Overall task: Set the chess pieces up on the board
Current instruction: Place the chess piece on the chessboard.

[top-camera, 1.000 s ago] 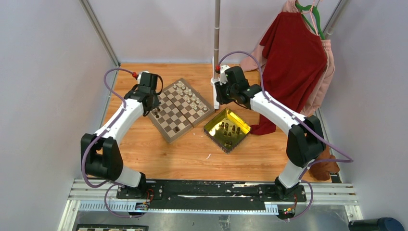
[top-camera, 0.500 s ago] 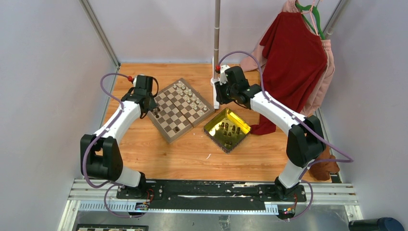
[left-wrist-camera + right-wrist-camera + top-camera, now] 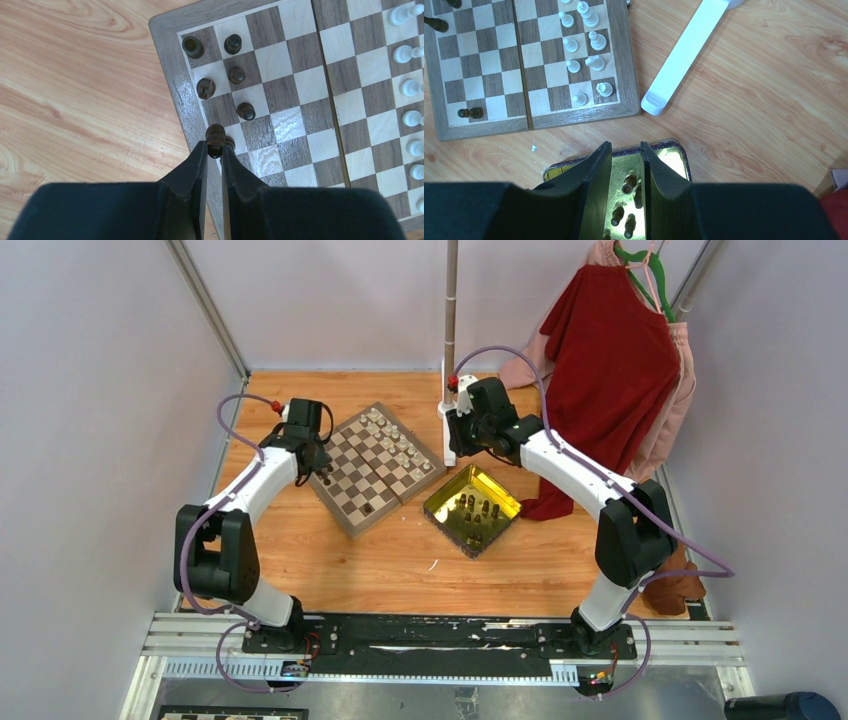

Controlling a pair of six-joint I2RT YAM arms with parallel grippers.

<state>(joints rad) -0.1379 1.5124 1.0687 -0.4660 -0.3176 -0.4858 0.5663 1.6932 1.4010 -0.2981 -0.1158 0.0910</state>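
Left wrist view showed the left claw (image 3: 215, 146) clamped on a dark piece (image 3: 216, 134), held over the edge squares of the board (image 3: 170, 75), just inside its rim. Whether the piece's base touched the wood could not be told. Six dark pieces (image 3: 235, 75) already stood in the near corner, and the white pieces (image 3: 412, 88) lined the far side.

Over the last second the left arm had edged slightly toward the bare table and back, staying over that corner. This looked like a correction of aim, so the piece appeared about to be set down beside its fellows but not yet released.

The right claw (image 3: 625, 146) had not moved. Its jaws stood partly apart and empty above the yellow tray (image 3: 674, 154), where more dark men (image 3: 629, 182) waited, so much of the set-up remained.
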